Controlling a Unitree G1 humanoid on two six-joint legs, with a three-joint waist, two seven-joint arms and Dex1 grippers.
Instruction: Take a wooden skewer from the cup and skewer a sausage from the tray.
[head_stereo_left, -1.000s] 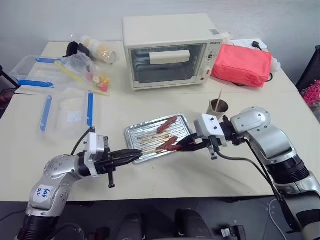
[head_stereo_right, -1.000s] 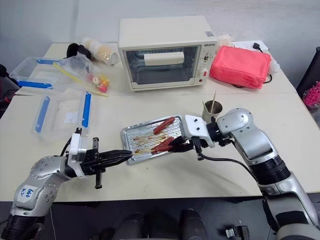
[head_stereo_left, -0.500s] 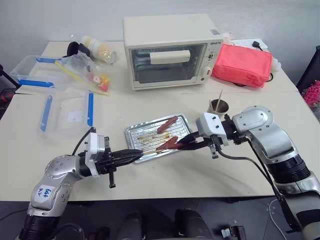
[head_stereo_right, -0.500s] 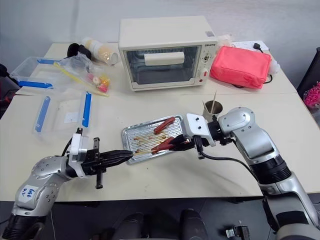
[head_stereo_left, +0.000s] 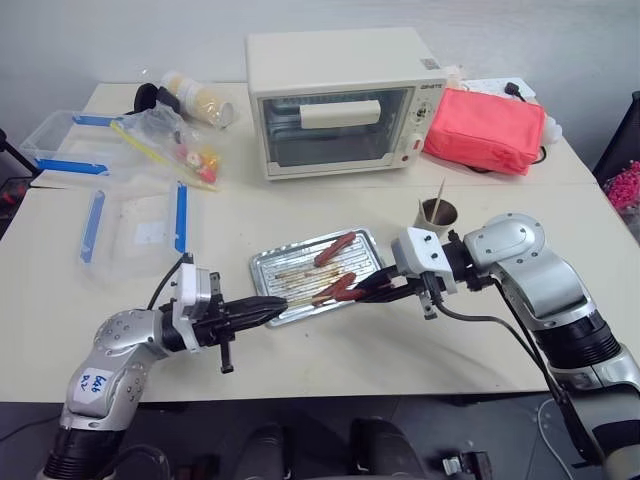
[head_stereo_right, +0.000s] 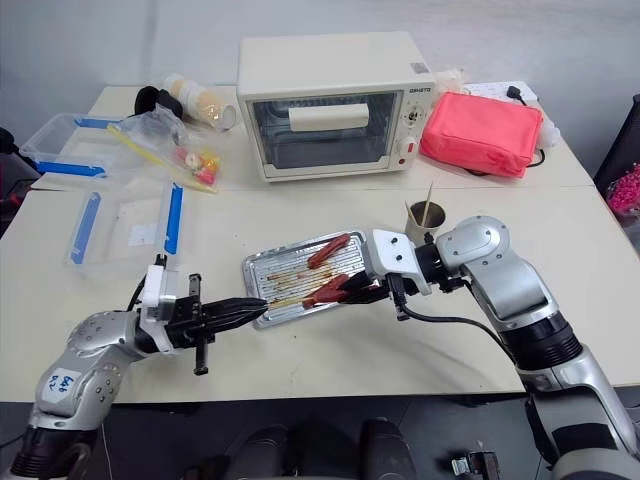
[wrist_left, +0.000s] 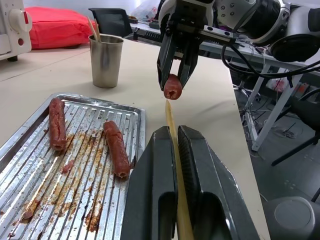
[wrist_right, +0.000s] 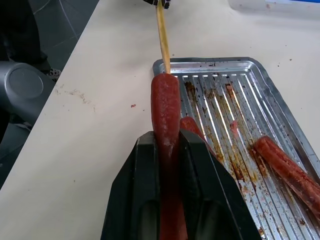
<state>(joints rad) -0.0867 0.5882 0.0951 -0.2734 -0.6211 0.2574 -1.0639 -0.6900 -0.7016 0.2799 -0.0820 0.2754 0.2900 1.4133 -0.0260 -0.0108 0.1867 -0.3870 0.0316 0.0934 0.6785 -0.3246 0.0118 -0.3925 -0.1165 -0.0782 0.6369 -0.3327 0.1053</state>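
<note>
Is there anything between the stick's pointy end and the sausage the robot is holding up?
No. In the left wrist view, only a small bare gap separates the wooden skewer tip from the sausage.

We see the tray (head_stereo_left: 268, 266) on the table (head_stereo_left: 420, 350) between the two hands. The left hand (head_stereo_left: 272, 308) sits at the tray's near left corner, its wooden skewer (wrist_left: 172, 130) reaching right toward the right hand (head_stereo_left: 362, 291). That hand holds a sausage (wrist_right: 166, 112) above the tray's near edge, end-on to the skewer's tip. Two more sausages lie in the tray beyond the hands. The cup (head_stereo_left: 436, 213) stands behind the right hand, the oven (head_stereo_left: 340, 100) farther back.
</note>
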